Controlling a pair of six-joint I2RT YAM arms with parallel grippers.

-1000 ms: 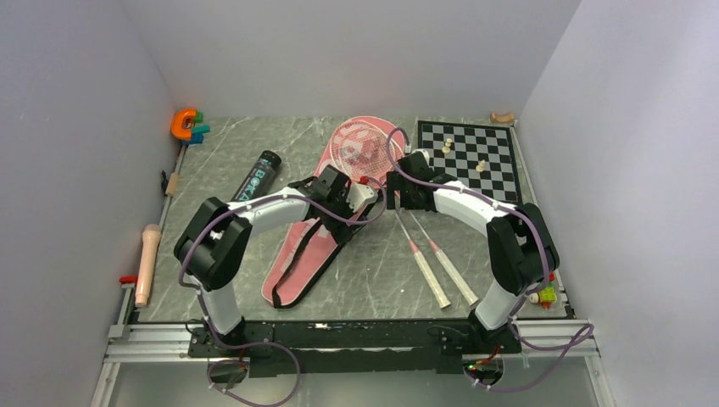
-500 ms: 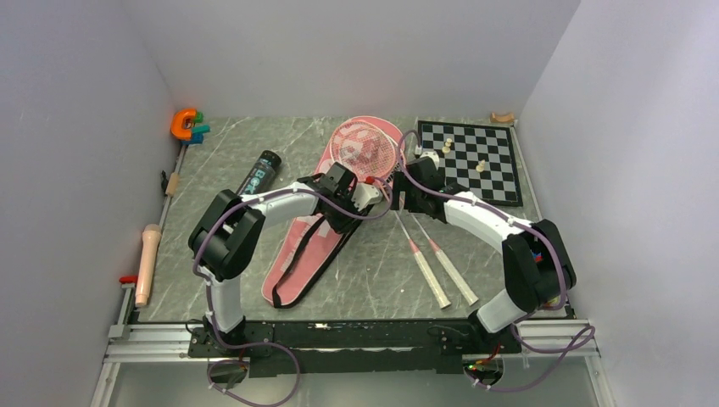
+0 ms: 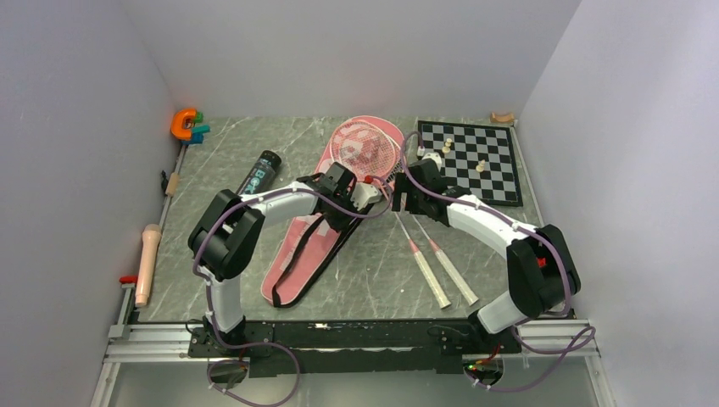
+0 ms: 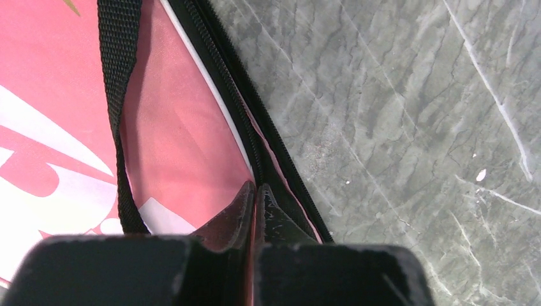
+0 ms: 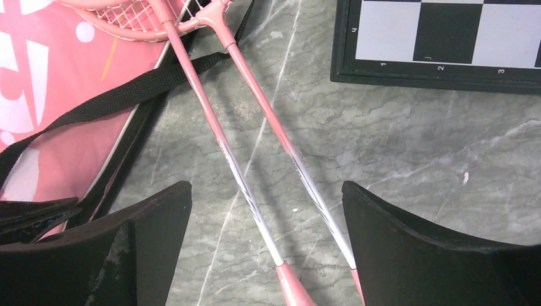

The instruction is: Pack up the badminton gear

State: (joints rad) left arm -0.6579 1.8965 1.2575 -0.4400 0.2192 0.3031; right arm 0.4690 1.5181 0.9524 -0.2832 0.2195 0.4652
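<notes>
The long pink racket bag [image 3: 292, 259] lies slantwise in the middle of the table, its black strap [image 4: 115, 95] across it. My left gripper [image 4: 256, 188] is shut on the bag's black zipper edge [image 4: 252, 143], with pink fabric pinched between its fingers. Both pink-and-white rackets [image 3: 366, 144] rest with their heads on the bag's wide end and their handles [image 3: 441, 275] pointing to the near right. Low over the two shafts [image 5: 217, 137] my right gripper [image 5: 266, 186] stands open, a finger on either side, touching neither. The black tube [image 3: 257, 176] lies to the left of the bag.
A chessboard [image 3: 500, 182] with pale pieces lies at the back right, close to my right arm. An orange and teal toy [image 3: 188, 125] sits in the back left corner. A pale wooden pin [image 3: 148, 263] lies along the left rail. Walls close in three sides.
My left gripper has shut on the bag's zipper edge. The right arm has shifted a little to the right and toward the near side over the racket shafts, its fingers staying open.
</notes>
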